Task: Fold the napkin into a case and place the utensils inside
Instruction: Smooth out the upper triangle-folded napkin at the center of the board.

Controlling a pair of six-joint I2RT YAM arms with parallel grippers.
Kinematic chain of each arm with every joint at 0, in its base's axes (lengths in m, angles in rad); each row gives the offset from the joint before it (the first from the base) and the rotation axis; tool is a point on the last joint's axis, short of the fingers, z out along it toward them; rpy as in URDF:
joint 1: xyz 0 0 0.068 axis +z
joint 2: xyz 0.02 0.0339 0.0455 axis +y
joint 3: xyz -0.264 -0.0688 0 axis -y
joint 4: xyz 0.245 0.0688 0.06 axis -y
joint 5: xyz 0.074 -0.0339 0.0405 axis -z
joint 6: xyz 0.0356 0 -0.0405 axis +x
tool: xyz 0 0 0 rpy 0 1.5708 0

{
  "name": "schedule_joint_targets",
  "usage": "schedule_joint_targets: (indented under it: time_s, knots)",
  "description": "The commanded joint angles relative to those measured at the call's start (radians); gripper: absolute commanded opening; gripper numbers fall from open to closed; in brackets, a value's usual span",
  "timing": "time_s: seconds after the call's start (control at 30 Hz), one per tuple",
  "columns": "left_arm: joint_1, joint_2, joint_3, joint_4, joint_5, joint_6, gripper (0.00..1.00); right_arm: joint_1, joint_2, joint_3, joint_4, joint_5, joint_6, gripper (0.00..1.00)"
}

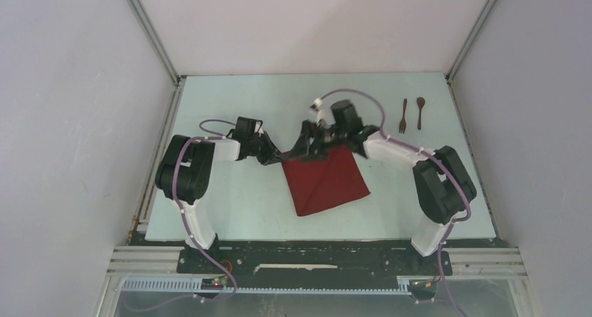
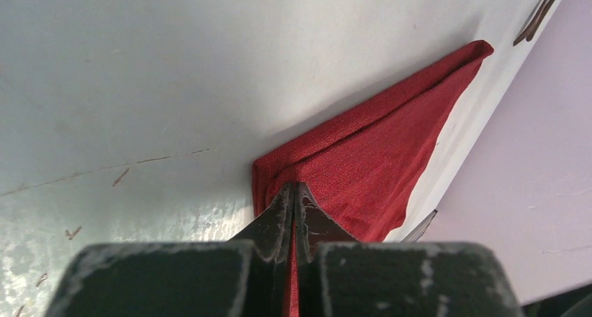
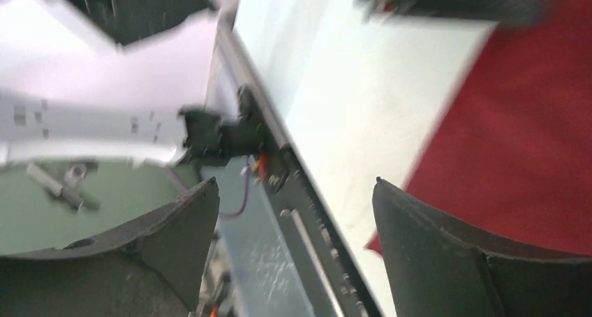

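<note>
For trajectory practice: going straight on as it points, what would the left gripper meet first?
The napkin: the left gripper is shut on its corner, and the folded cloth lies directly ahead, apparently.

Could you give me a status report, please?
Left gripper shut on corner of dark red cloth napkin. Right gripper open, empty. Brown wooden fork, spoon lie apart.

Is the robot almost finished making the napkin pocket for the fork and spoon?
Not nearly. Done: the napkin shows one diagonal fold. In hand: the left gripper pinches its corner, and the right gripper hangs open by its edge. To do: no case yet, and the fork and spoon lie bare on the table.
</note>
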Motion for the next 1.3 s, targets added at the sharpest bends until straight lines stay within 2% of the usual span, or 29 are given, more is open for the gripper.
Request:
schedule_joint_targets:
  time_s: [0.0, 0.13, 0.33, 0.4, 0.57, 0.9, 1.0, 1.07, 1.17, 1.23, 1.27]
  knots:
    - [0.005, 0.041, -0.017, 0.006, -0.068, 0.003, 0.01, 0.11, 0.034, -0.18, 0.316, -0.097, 0.217, 0.89]
    - [0.004, 0.041, -0.028, 0.01, -0.077, 0.003, 0.01, 0.176, 0.086, -0.293, 0.583, -0.163, 0.373, 0.88]
    - [0.005, 0.04, -0.036, 0.017, -0.082, 0.0, 0.0, 0.2, 0.194, -0.461, 0.849, -0.171, 0.465, 0.86]
    - [0.005, 0.039, -0.038, 0.017, -0.08, 0.0, 0.0, 0.197, 0.166, -0.474, 0.82, -0.178, 0.446, 0.85]
    - [0.005, 0.035, -0.038, 0.017, -0.082, 0.0, 0.0, 0.211, -0.012, -0.431, 0.528, -0.118, 0.288, 0.88]
    - [0.004, 0.044, -0.036, 0.02, -0.078, 0.0, 0.0, 0.28, 0.105, -0.43, 0.542, -0.062, 0.279, 0.85]
    - [0.005, 0.043, -0.03, 0.018, -0.067, -0.002, 0.0, 0.297, 0.01, -0.414, 0.353, 0.007, 0.197, 0.84]
    - [0.004, 0.039, -0.024, 0.018, -0.057, -0.006, 0.0, 0.317, -0.081, -0.339, 0.082, 0.107, 0.098, 0.84]
    - [0.004, 0.03, -0.011, 0.01, -0.042, -0.006, 0.01, 0.387, -0.163, -0.157, -0.365, 0.39, -0.036, 0.84]
    - [0.004, 0.018, -0.006, 0.003, -0.033, -0.007, 0.01, 0.436, -0.147, -0.013, -0.635, 0.589, -0.048, 0.83]
    - [0.004, 0.012, -0.006, 0.003, -0.03, -0.01, 0.02, 0.457, -0.12, 0.051, -0.77, 0.692, -0.034, 0.9]
